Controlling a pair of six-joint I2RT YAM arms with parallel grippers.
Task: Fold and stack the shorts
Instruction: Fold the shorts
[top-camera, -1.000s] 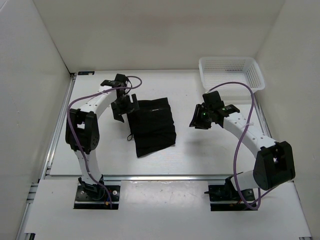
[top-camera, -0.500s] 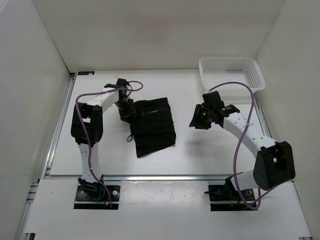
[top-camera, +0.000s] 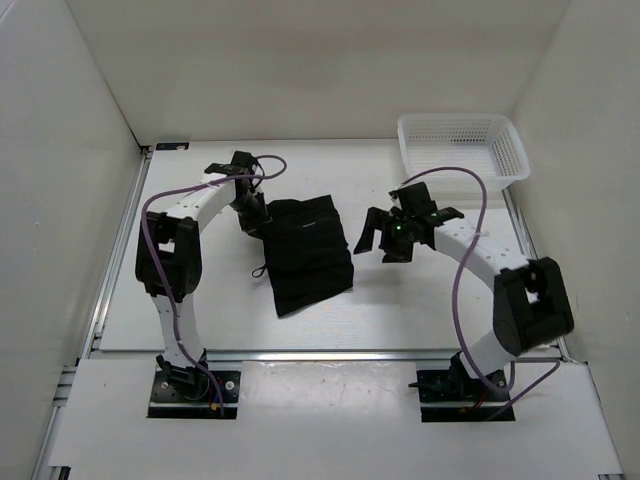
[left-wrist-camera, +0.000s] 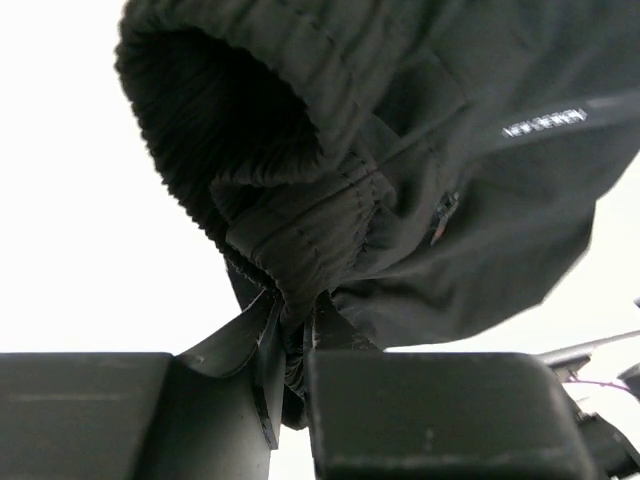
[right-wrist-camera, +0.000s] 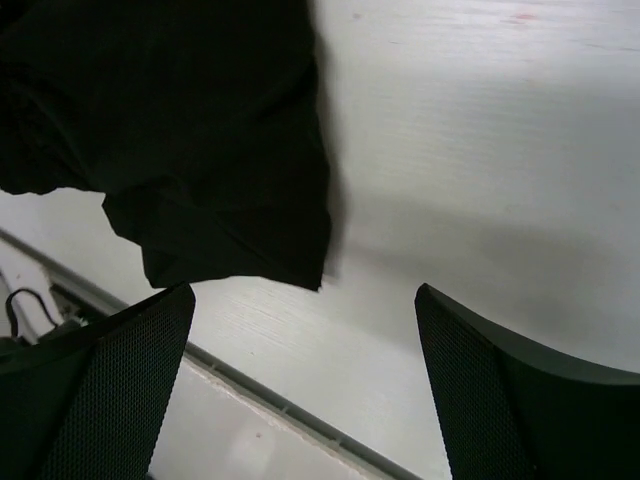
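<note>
Here the left gripper (left-wrist-camera: 290, 352) pinched the ribbed, gathered waistband of the soft black shorts (left-wrist-camera: 430, 190) bulging just ahead of it, while the right gripper (right-wrist-camera: 302, 300) hung wide apart and empty, the shorts' smooth corner ahead-left, their remainder cut off.

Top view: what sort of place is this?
Probably a robot test cell in a lab: white walls enclose the table, the left arm and right arm are bolted at its near edge, with black shorts and a basket as props.
</note>
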